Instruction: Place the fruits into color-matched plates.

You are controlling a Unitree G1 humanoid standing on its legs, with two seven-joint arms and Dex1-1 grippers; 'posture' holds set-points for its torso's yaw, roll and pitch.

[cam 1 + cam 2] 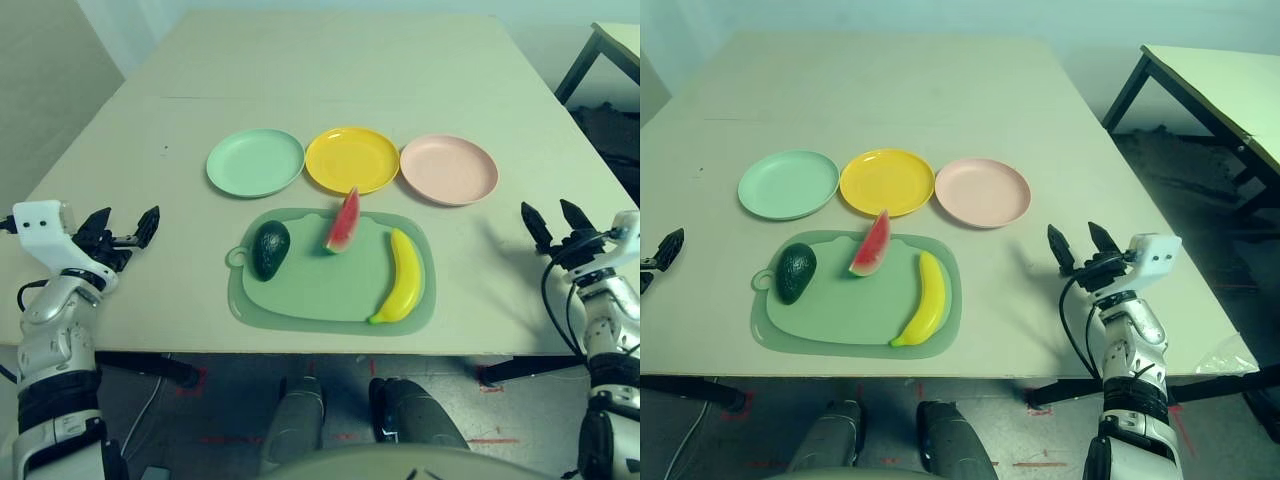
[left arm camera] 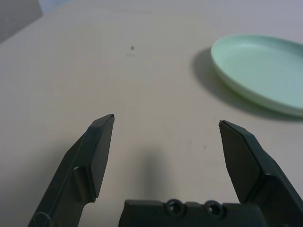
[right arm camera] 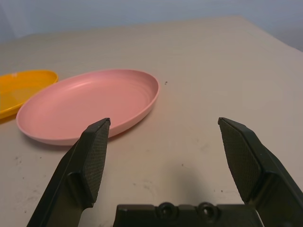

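Three plates stand in a row at mid-table: mint green (image 1: 255, 162), yellow (image 1: 352, 159) and pale pink (image 1: 449, 169). In front of them, on a green cutting mat (image 1: 310, 290), lie a dark green avocado (image 1: 270, 249), a red watermelon wedge (image 1: 343, 223) with green rind, and a yellow banana (image 1: 400, 278). My left gripper (image 1: 125, 228) hangs open at the table's left edge, with nothing between its fingers. At the right edge my right gripper (image 1: 549, 220) is open and empty too, pointing toward the pink plate (image 3: 90, 105).
A second table (image 1: 1230, 85) with dark legs stands to the right, beyond a gap of floor. The far half of the beige table (image 1: 330, 60) is bare. The mint plate (image 2: 265, 71) lies ahead of my left fingers.
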